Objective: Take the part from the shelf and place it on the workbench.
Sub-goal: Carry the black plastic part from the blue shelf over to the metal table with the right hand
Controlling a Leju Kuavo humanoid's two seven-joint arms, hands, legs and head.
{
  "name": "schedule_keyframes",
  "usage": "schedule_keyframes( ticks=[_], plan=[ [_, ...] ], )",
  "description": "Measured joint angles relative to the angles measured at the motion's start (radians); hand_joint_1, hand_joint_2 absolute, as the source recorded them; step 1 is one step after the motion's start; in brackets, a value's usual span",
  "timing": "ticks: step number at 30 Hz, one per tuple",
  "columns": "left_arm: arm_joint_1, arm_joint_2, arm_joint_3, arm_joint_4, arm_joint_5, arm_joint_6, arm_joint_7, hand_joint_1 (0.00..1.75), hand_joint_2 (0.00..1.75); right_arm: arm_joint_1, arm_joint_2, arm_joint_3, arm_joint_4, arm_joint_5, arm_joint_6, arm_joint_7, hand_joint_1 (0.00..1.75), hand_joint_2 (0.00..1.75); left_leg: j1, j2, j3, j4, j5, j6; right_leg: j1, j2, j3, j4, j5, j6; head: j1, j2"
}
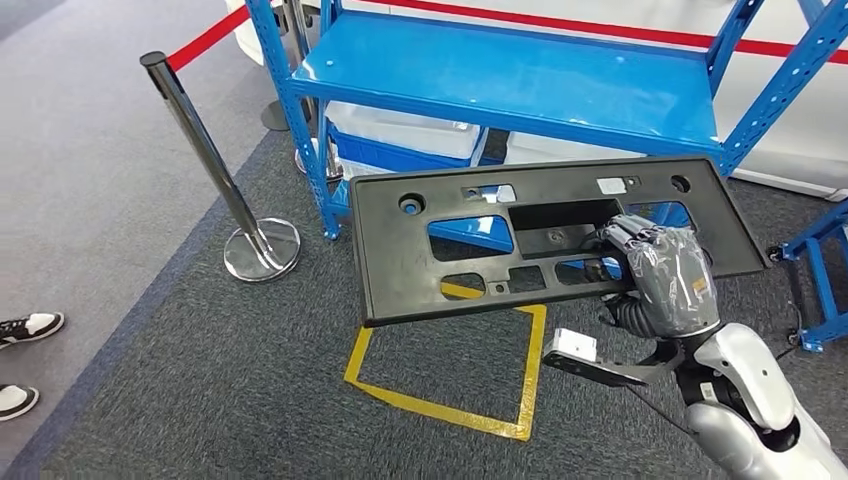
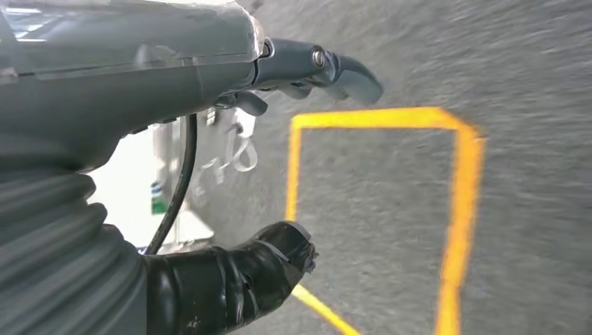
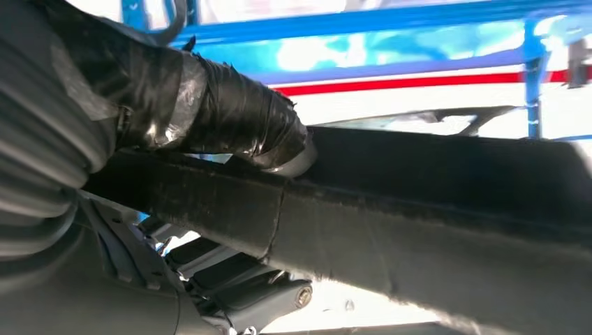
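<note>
Grey carpet (image 1: 200, 400) covers the floor, with a square of yellow tape (image 1: 450, 385) marked on it in front of a blue metal shelf (image 1: 520, 75). Beneath the shelf's upper board stand white and blue bins (image 1: 400, 135). To the left a chrome stanchion post (image 1: 215, 165) stands on a round base, carrying a red belt (image 1: 205, 38). At the left edge two black-and-white shoes (image 1: 25, 330) of a person are visible.

Right hand (image 1: 665, 275): it grips the black part (image 1: 450, 250), a long flat plastic panel with several cut-outs, at the panel's right-hand portion. In the right wrist view the thumb (image 3: 237, 118) presses on one face of the part (image 3: 433, 209) while lighter fingers (image 3: 244, 289) lie under the opposite face. The part is held in the air, clear of the shelf, roughly level and slightly tilted, above the carpet and the far side of the taped square. The silver right forearm (image 1: 750, 390) enters from the lower right.

Left hand (image 2: 209, 167): seen in the left wrist view, it holds nothing; thumb (image 2: 230, 279) and fingers (image 2: 328, 70) stand apart, above the carpet and the yellow tape (image 2: 461, 209). That view is blurred
</note>
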Motion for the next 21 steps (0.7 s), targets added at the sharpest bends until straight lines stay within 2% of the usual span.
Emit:
schedule_keyframes(
  ticks=[1, 2, 3, 4, 5, 6, 7, 8, 9, 10, 11, 12, 13, 14, 16, 17, 18, 19, 20, 21],
  plan=[
    [-0.001, 0.000, 0.000, 0.000, 0.001, 0.000, 0.000, 0.00, 1.75, 0.001, 0.000, -0.002, 0.000, -0.001, 0.000, 0.000, 1.75, 1.75, 0.003, 0.020, -0.012, 0.054, -0.051, -0.005, 0.002, -0.012, -0.013, 0.002, 0.009, -0.003, -0.002, 0.000],
    [-0.002, -0.001, 0.000, 0.000, 0.002, 0.000, -0.001, 0.00, 1.75, 0.000, 0.000, -0.004, 0.000, -0.001, 0.001, 0.000, 1.75, 1.75, 0.007, 0.031, -0.021, 0.115, -0.088, -0.010, 0.002, -0.026, -0.028, 0.007, 0.018, -0.005, -0.002, 0.000],
    [-0.002, -0.001, 0.000, 0.000, 0.003, 0.000, -0.002, 0.00, 1.75, 0.000, 0.000, -0.005, 0.000, -0.001, 0.001, -0.001, 1.75, 1.75, 0.010, 0.036, -0.023, 0.165, -0.102, -0.014, 0.003, -0.039, -0.044, 0.012, 0.026, -0.004, -0.002, 0.000],
    [-0.003, -0.002, 0.000, 0.000, 0.004, 0.000, -0.003, 0.00, 1.75, 0.000, 0.000, -0.006, 0.000, -0.001, 0.002, -0.002, 1.75, 1.75, 0.013, 0.040, -0.015, 0.193, -0.092, -0.018, 0.003, -0.054, -0.062, 0.020, 0.034, -0.003, -0.002, 0.000],
    [-0.004, -0.003, 0.000, 0.000, 0.004, 0.000, -0.004, 0.00, 1.75, 0.000, 0.000, -0.007, 0.000, -0.001, 0.002, -0.003, 1.75, 1.75, 0.015, 0.043, 0.007, 0.192, -0.064, -0.021, 0.003, -0.068, -0.080, 0.027, 0.041, -0.001, -0.002, 0.000],
    [-0.004, -0.004, 0.000, 0.000, 0.005, 0.000, -0.005, 0.00, 1.75, 0.001, 0.000, -0.009, 0.000, -0.001, 0.003, -0.005, 1.75, 1.75, 0.017, 0.050, 0.045, 0.158, -0.033, -0.022, 0.003, -0.080, -0.096, 0.034, 0.048, 0.001, -0.002, 0.000],
    [-0.006, -0.004, 0.000, 0.000, 0.005, 0.000, -0.005, 0.00, 1.75, 0.001, 0.000, -0.012, 0.000, -0.001, 0.003, -0.005, 1.75, 1.75, 0.018, 0.066, 0.093, 0.098, -0.022, -0.021, 0.004, -0.091, -0.108, 0.040, 0.054, 0.004, -0.003, 0.000],
    [-0.007, -0.003, 0.000, 0.000, 0.006, 0.001, -0.005, 0.00, 1.75, 0.001, 0.000, -0.017, 0.000, -0.001, 0.004, -0.006, 1.75, 1.75, 0.013, 0.084, 0.146, 0.024, -0.029, -0.019, 0.004, -0.101, -0.116, 0.043, 0.062, 0.009, -0.002, 0.000],
    [-0.007, -0.002, 0.000, 0.000, 0.006, 0.001, -0.005, 0.00, 1.75, 0.001, 0.000, -0.021, -0.001, -0.001, 0.005, -0.006, 1.75, 1.75, 0.008, 0.098, 0.182, -0.035, -0.042, -0.013, 0.004, -0.112, -0.119, 0.042, 0.070, 0.015, -0.002, 0.000],
    [-0.007, -0.001, 0.000, 0.000, 0.007, 0.001, -0.006, 0.00, 1.75, 0.001, 0.000, -0.025, -0.002, -0.001, 0.007, -0.006, 1.75, 1.75, 0.002, 0.105, 0.202, -0.077, -0.055, -0.006, 0.004, -0.123, -0.119, 0.038, 0.080, 0.021, -0.002, 0.000],
    [-0.006, 0.000, 0.000, 0.000, 0.007, 0.001, -0.006, 0.00, 1.75, 0.000, 0.000, -0.028, -0.002, -0.002, 0.010, -0.006, 1.75, 1.75, -0.004, 0.100, 0.206, -0.098, -0.053, 0.002, 0.002, -0.134, -0.118, 0.032, 0.091, 0.027, -0.002, 0.000],
    [-0.004, 0.000, -0.001, 0.000, 0.007, 0.001, -0.006, 0.00, 1.75, 0.000, 0.000, -0.030, -0.002, -0.002, 0.013, -0.005, 1.75, 1.75, -0.003, 0.090, 0.198, -0.103, -0.039, 0.012, 0.001, -0.141, -0.118, 0.026, 0.100, 0.034, -0.002, 0.000],
    [-0.002, 0.000, -0.001, 0.000, 0.007, 0.001, -0.007, 0.00, 1.75, 0.001, 0.000, -0.032, -0.002, -0.003, 0.017, -0.004, 1.75, 1.75, -0.002, 0.081, 0.190, -0.112, -0.024, 0.020, -0.001, -0.128, -0.121, 0.027, 0.093, 0.040, -0.003, 0.000],
    [-0.001, 0.000, -0.002, 0.000, 0.007, 0.001, -0.006, 0.00, 1.75, 0.002, 0.000, -0.035, -0.001, -0.005, 0.019, -0.002, 1.75, 1.75, 0.000, 0.074, 0.179, -0.118, -0.007, 0.030, -0.002, -0.102, -0.125, 0.040, 0.062, 0.044, -0.002, 0.000],
    [0.000, 0.000, -0.002, 0.001, 0.007, 0.001, -0.006, 0.00, 1.75, 0.003, -0.002, -0.043, 0.000, -0.009, 0.023, 0.002, 1.75, 1.75, 0.000, 0.060, 0.149, -0.122, 0.027, 0.044, -0.001, -0.036, -0.138, 0.116, -0.046, 0.046, -0.002, 0.000],
    [0.000, 0.000, -0.002, 0.001, 0.008, 0.001, -0.006, 0.00, 1.75, 0.003, -0.003, -0.047, 0.000, -0.011, 0.025, 0.004, 1.75, 1.75, -0.002, 0.051, 0.130, -0.121, 0.042, 0.049, 0.001, -0.017, -0.144, 0.174, -0.097, 0.044, -0.001, 0.000],
    [0.001, 0.000, -0.002, 0.001, 0.008, 0.001, -0.006, 0.00, 1.75, 0.003, -0.003, -0.051, 0.001, -0.012, 0.027, 0.005, 1.75, 1.75, -0.004, 0.041, 0.110, -0.119, 0.057, 0.050, 0.003, -0.009, -0.145, 0.228, -0.122, 0.042, -0.001, 0.000],
    [0.001, 0.000, -0.002, 0.001, 0.009, 0.001, -0.006, 0.00, 1.75, 0.004, -0.003, -0.055, 0.001, -0.014, 0.030, 0.006, 1.75, 1.75, -0.006, 0.030, 0.088, -0.115, 0.071, 0.051, 0.005, -0.005, -0.138, 0.265, -0.120, 0.040, -0.001, 0.000],
    [0.001, -0.001, -0.003, 0.001, 0.010, 0.001, -0.006, 0.00, 1.75, 0.004, -0.003, -0.059, 0.002, -0.015, 0.032, 0.006, 1.75, 1.75, -0.007, 0.017, 0.066, -0.109, 0.085, 0.050, 0.006, -0.003, -0.118, 0.275, -0.096, 0.037, -0.001, 0.000],
    [0.001, -0.001, -0.003, 0.001, 0.011, 0.002, -0.006, 0.00, 1.75, 0.004, -0.004, -0.063, 0.002, -0.016, 0.033, 0.006, 1.75, 1.75, -0.007, 0.005, 0.044, -0.103, 0.098, 0.049, 0.007, 0.002, -0.084, 0.252, -0.062, 0.034, -0.001, 0.000]
  ],
)
